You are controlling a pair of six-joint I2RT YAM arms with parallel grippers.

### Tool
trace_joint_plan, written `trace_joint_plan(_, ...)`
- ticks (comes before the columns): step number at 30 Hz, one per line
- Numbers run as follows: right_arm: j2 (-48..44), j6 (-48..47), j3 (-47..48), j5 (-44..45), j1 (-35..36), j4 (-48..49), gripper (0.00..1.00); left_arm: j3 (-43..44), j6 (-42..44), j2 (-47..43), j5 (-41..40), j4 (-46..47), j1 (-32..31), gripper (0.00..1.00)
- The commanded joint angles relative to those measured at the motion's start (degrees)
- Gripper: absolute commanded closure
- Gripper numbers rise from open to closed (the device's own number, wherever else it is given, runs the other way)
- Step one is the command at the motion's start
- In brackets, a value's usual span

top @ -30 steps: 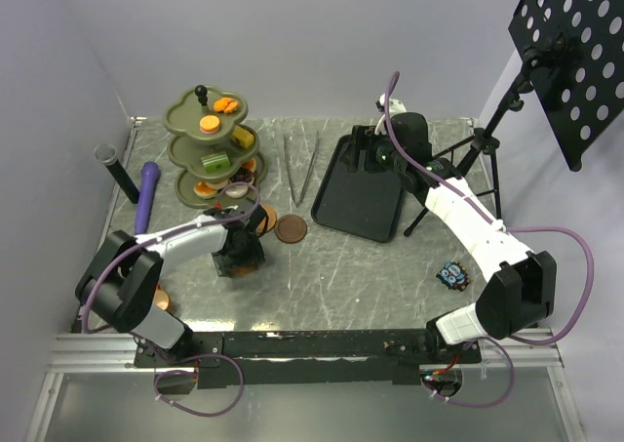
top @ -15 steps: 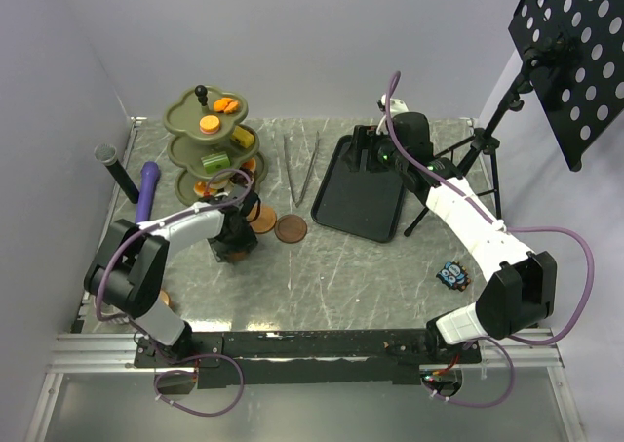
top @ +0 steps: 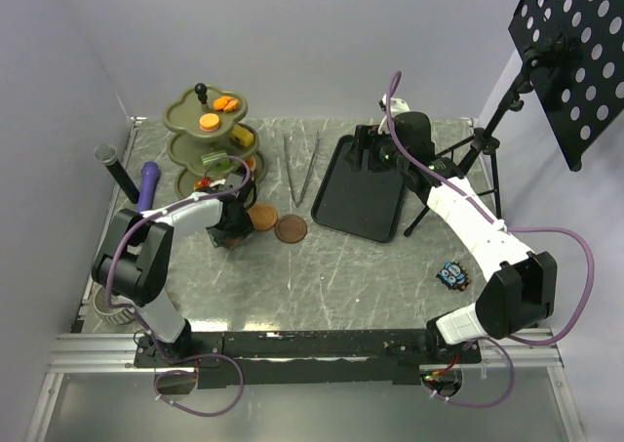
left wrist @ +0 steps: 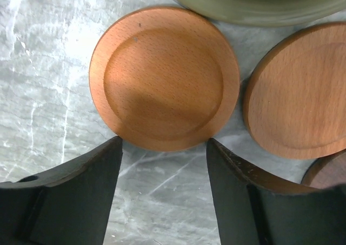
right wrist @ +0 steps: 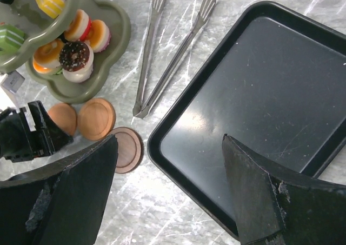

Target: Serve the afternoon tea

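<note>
The olive-green three-tier stand (top: 205, 140) stands at the back left with orange pastries (top: 210, 123) on its top tier. More pastries (right wrist: 73, 55) lie on its bottom tier. Three brown saucers lie at its foot: a light one (left wrist: 165, 77), a second (top: 261, 218) and a darker third (top: 291, 229). My left gripper (top: 232, 229) hovers low at the light saucer, open, its fingertips (left wrist: 116, 145) flanking the saucer's near edge without gripping it. My right gripper (top: 375, 154) hangs wide open above the black tray (right wrist: 270, 77). A greyish cup (top: 105, 310) shows by the left arm's base.
Metal tongs (top: 300, 169) lie between the stand and the tray. A purple cylinder (top: 146, 193) and a black tube (top: 115, 169) lie at the far left. A music stand (top: 575, 52) rises at the right. A small colourful object (top: 451, 274) lies near the right arm.
My left gripper has moved away from the near edge towards the stand's foot, pushing the light saucer along, and its jaws have narrowed a little. The right arm has not moved.
</note>
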Motion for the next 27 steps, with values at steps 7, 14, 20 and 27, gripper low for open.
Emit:
trace_joint_plan(7,-2.2,-5.9,0.5,-1.7,-0.6,0.6,0.16,0.2,3.8,2.2,-3.5,1.0,1.7,0.22)
trace_joint_plan(14,-2.0,-14.5,-2.8,-7.8,2.0,-2.7,0.17,-0.1,7.0,-7.0,-1.8,1.6,1.5,0.05)
trace_joint_plan(20,0.3,-22.8,-4.3,-2.1,13.1,-6.1,0.17,-1.2,8.6,-17.5,-1.6,1.3,1.6,0.0)
trace_joint_plan(27,8.9,-21.9,-4.8,-2.1,21.9,-4.0,0.2,-1.9,7.9,-26.2,-1.8,-0.9,1.7,0.0)
